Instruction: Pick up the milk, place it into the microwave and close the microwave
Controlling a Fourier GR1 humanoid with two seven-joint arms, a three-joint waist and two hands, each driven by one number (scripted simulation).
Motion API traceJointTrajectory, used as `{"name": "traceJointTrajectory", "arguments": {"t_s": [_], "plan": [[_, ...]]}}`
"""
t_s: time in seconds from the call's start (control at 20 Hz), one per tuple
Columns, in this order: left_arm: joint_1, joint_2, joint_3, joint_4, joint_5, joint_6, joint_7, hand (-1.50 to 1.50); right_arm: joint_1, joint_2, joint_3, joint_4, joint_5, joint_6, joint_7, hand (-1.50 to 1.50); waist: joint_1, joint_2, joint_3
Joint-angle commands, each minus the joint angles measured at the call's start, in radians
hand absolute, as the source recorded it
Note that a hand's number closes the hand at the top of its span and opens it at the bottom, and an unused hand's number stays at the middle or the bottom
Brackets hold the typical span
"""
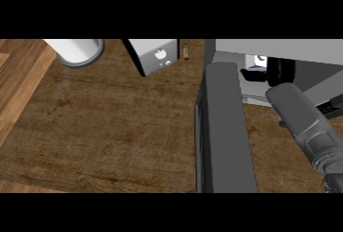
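Head view.

- Surface (114,127): brown wood grain, with a lighter plank strip along the left edge.
- Microwave (281,47): pale grey casing at the upper right, its cavity open towards the viewer.
- Microwave door (224,131): dark grey slab, swung open and running from the cavity's left side down to the lower edge of the view.
- Milk (258,59): only a small white patch with bluish markings showed. It was inside the cavity near its left side, touching black parts of the robot hand. Its shape and whether it stood upright could not be told.
- Right robot hand (276,70): black, inside the cavity just right of and below the milk. Whether its fingers clasped the milk could not be told.
- Right forearm (305,122): grey, slanting up from the lower right corner into the cavity.
- White cylinder (75,49): on a grey round base at the upper left, well apart from the microwave.
- Grey box (161,56): bore a pale emblem and stood at top centre, just left of the door's far end.
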Motion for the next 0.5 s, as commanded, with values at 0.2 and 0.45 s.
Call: {"name": "traceJointTrajectory", "arguments": {"t_s": [0.2,0.45], "plan": [[-0.033,0.009,-0.007,0.043,-0.040,-0.002,-0.012,-1.50,-0.014,0.012,0.010,-0.026,0.011,0.051,-0.080,-1.50,0.006,0.003,0.005],[-0.033,0.024,-0.045,0.060,-0.063,-0.044,-0.008,-1.50,-0.022,0.032,-0.010,-0.036,-0.013,0.159,-0.139,-1.50,-0.005,-0.004,0.005]]}}
